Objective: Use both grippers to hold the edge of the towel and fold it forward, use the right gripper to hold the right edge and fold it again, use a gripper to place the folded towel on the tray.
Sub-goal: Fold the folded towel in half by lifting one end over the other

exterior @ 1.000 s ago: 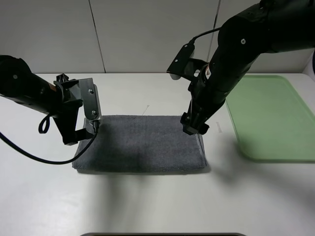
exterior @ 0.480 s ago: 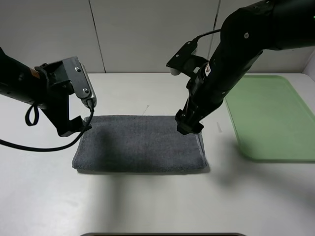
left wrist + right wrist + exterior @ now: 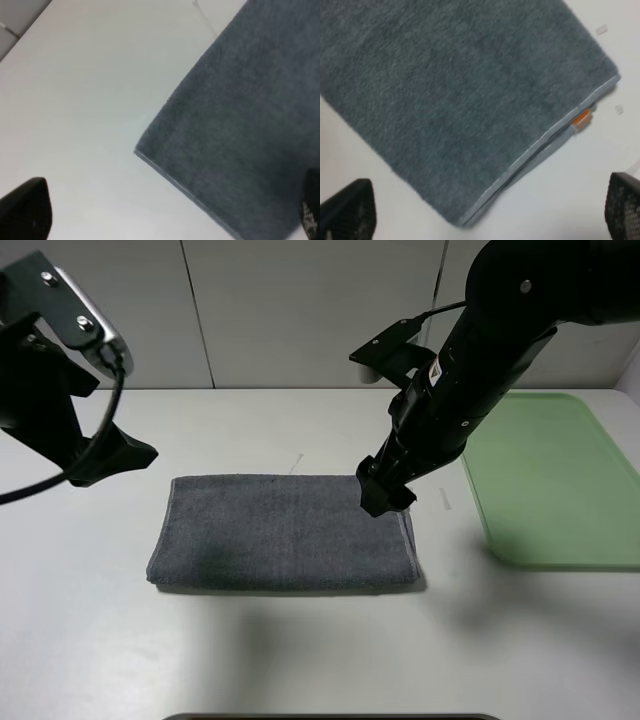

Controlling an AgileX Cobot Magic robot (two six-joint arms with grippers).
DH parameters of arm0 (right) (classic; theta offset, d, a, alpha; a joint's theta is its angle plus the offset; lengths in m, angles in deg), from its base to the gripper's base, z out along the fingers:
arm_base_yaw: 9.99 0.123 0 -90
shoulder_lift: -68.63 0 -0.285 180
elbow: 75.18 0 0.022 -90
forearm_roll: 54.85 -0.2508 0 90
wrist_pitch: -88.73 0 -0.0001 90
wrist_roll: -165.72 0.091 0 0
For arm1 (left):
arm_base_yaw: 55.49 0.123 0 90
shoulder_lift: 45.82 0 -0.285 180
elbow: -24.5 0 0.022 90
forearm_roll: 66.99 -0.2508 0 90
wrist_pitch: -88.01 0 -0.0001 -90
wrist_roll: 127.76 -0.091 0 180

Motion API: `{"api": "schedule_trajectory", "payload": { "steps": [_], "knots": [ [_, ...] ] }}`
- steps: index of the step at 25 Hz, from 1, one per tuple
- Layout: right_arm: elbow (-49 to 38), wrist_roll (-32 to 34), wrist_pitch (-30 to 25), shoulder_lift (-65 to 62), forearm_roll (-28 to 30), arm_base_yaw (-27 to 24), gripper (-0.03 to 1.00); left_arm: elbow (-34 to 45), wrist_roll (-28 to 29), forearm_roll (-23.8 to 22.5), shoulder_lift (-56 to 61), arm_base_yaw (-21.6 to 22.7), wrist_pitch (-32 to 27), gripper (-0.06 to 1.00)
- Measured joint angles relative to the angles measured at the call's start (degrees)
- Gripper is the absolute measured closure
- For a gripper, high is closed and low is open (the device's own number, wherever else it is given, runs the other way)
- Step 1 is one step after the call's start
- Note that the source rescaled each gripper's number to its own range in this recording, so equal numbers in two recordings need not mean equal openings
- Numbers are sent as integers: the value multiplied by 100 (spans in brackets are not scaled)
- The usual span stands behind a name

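The grey towel [image 3: 285, 533] lies flat on the white table, folded once into a wide rectangle. My left gripper [image 3: 118, 455] is raised up and to the left of the towel, open and empty; its wrist view shows the towel's corner [image 3: 235, 125] below the spread fingertips [image 3: 27, 212]. My right gripper [image 3: 384, 496] hovers over the towel's far right corner, open and empty. The right wrist view shows the doubled towel edge with a small orange tag [image 3: 581, 118] between the spread fingertips [image 3: 350, 210].
A light green tray [image 3: 560, 480] lies on the table to the right of the towel, a short gap from its right edge. A dark edge [image 3: 330, 717] shows at the table's front. Small white scraps [image 3: 602, 30] lie near the towel.
My left gripper has lifted off the towel's far left corner and swung up and to the left. My right gripper has stayed over the far right corner, rising slightly.
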Motion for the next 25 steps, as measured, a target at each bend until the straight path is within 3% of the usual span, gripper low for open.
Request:
{"api": "schedule_trajectory", "payload": {
  "steps": [6, 15, 25],
  "knots": [
    [0, 12, -109, 0, -223, 0, -3, 0, 803, 0, 929, 0, -746, -6],
    [0, 12, -139, 0, -374, 0, -3, 180, 1427, 0, 2373, 0, -1982, -6],
    [0, 12, -141, 0, -412, 0, -3, 901, 2595, 0, 4647, 0, -2392, -6]
  ]
}}
